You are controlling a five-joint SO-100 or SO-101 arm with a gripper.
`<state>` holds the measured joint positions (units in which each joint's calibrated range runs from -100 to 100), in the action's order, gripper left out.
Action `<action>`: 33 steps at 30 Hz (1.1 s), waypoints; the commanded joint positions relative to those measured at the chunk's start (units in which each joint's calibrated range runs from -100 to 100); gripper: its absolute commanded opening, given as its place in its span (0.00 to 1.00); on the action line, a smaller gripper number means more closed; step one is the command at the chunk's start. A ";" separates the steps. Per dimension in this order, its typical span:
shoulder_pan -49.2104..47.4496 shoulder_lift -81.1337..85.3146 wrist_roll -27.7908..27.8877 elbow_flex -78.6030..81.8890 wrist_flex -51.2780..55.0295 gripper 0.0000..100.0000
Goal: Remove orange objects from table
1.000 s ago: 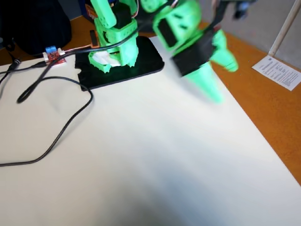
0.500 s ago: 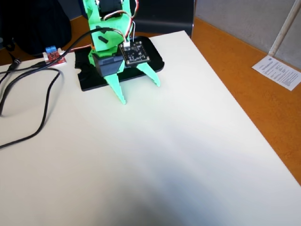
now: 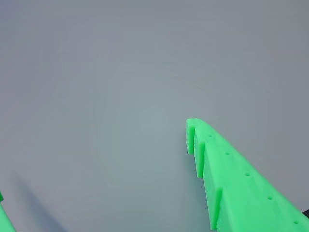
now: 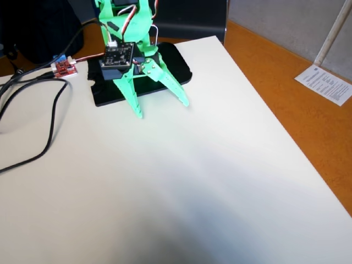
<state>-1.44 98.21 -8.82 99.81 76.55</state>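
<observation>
No orange fuzzy cloth lump shows in either view; it is out of view. My green gripper [image 4: 163,110] hangs open above the cream-white table [image 4: 176,181], near the black base plate, with its two fingers spread wide and nothing between them. In the wrist view the right finger [image 3: 231,179] fills the lower right and a sliver of the other finger [image 3: 4,220] shows at the lower left, over bare table [image 3: 120,96]. The gripper [image 3: 96,164] is empty.
A glossy black base plate [image 4: 176,69] lies under the arm at the back. Black cables [image 4: 44,121] and a small red board [image 4: 65,67] lie at the left. An orange-brown wooden surface [image 4: 297,115] borders the table on the right, with a white paper [image 4: 327,83] on it.
</observation>
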 commanded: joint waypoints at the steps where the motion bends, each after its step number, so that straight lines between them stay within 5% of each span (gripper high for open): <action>1: -0.75 0.28 -0.20 -0.20 0.26 0.43; 33: -7.40 0.28 -0.20 -0.20 0.26 0.43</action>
<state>-8.57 98.21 -8.91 99.81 76.55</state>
